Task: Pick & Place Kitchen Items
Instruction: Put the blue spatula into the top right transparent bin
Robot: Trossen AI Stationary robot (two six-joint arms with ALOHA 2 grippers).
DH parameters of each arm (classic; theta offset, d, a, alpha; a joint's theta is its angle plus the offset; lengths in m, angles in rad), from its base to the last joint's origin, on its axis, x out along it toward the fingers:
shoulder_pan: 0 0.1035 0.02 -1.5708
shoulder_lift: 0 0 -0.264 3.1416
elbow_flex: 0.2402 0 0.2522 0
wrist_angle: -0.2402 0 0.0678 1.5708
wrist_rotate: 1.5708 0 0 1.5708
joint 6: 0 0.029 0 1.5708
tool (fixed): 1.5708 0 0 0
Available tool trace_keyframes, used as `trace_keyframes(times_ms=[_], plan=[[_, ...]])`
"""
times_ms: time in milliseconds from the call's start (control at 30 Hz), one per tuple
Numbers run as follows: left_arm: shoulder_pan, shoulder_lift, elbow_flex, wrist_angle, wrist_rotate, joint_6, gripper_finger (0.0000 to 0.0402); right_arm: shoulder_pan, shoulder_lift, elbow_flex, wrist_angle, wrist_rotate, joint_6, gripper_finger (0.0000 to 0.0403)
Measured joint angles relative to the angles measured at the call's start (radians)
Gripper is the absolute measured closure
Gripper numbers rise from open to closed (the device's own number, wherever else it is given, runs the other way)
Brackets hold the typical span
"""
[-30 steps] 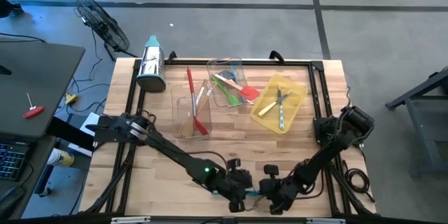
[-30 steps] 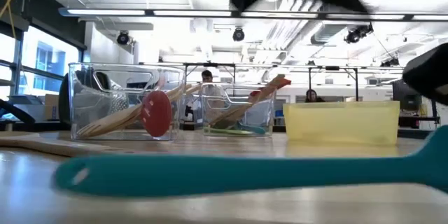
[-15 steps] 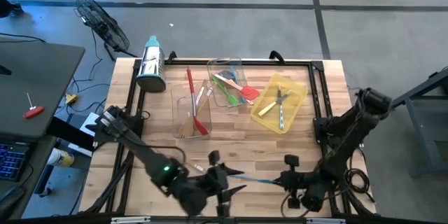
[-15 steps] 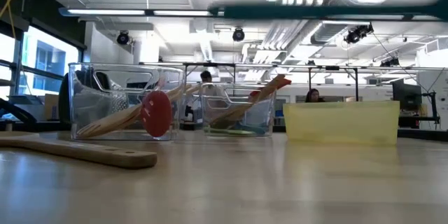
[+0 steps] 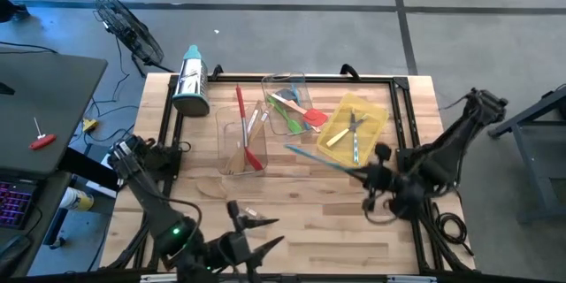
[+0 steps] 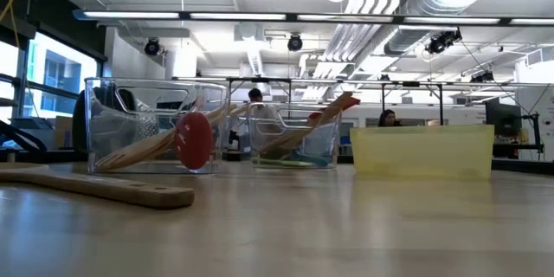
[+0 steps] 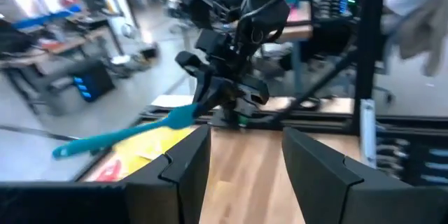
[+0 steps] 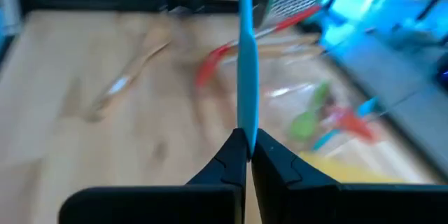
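Looking down from overhead, I see the right pincer (image 5: 364, 177) clamped tight on the end of a teal spatula (image 5: 317, 159), which sticks out over the surface (image 5: 301, 221) toward the trays, its far tip just left of the yellow tray (image 5: 376, 117). My right wrist camera confirms the grip: both fingers (image 8: 227, 161) pinch the teal head with no gap between them, and the spatula runs straight ahead over the wood. From the left wrist camera the same spatula (image 7: 119, 136) shows in profile, carried in the air by the right arm across from me.

The left pincer (image 5: 256, 234) sits at the near edge of the surface, well apart from everything, its two fingers (image 7: 185, 164) spread partway with nothing between them.

Most of the other utensils are sorted already (as far as I can tell from above): a red spatula (image 5: 240, 106) and wooden pieces lean in the near clear tray (image 5: 221, 141), green and red spatulas (image 5: 296, 115) lie in the second clear tray (image 5: 283, 80), and metal cutlery (image 5: 354, 133) rests in the yellow tray. A wooden spoon (image 6: 95, 186) lies flat on the surface left of the trays in the level camera. The grater (image 5: 190, 80) lies at the far left corner
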Motion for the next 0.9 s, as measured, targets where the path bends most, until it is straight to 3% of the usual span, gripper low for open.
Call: trace_keyframes(times_ms=[267,467,733,900], plan=[[-0.01,0.0,0.0,-0.004,-0.08,0.008,0.023,-0.226,-0.069,0.0,0.145,0.057,-0.331,0.04],[-0.01,0.0,0.0,0.009,-0.157,0.073,0.023,-0.414,-0.058,0.0,0.173,0.044,-0.466,0.04],[-0.01,-0.023,0.001,0.017,-0.221,0.16,0.023,-0.593,-0.041,0.02,0.146,-0.114,-0.569,0.04],[-0.01,-0.049,0.001,0.024,-0.313,0.238,0.023,-0.69,0.017,0.148,0.044,-0.288,-0.586,0.04]])
